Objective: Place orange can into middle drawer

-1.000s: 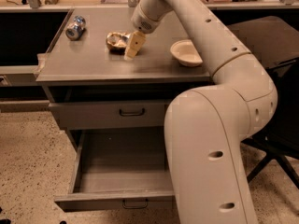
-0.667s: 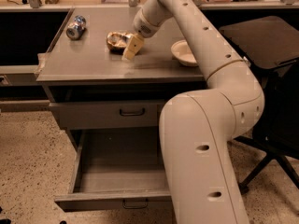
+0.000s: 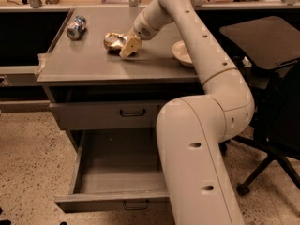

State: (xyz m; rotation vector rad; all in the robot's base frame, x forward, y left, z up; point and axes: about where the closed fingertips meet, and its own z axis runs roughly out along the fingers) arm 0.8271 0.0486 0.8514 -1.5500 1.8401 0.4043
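The orange can [image 3: 112, 41], crushed and shiny gold, lies on the grey cabinet top [image 3: 93, 64], left of centre. My gripper [image 3: 128, 46] reaches down from the right and sits right against the can's right side, at tabletop height. The can does not look lifted. The middle drawer [image 3: 101, 202] is pulled out wide and its inside shows bare, with its small dark handle on the front. My arm's big lower link covers the drawer's right part.
A bluish-silver can [image 3: 76, 27] lies at the cabinet top's back left. A pale bowl [image 3: 183, 53] stands to the right of my gripper. The upper drawer [image 3: 112, 114] is shut. A dark office chair [image 3: 269, 50] stands to the right, on speckled floor.
My arm has swung a little to the left. The gripper is now closer against the orange can. The can stays on the cabinet top.
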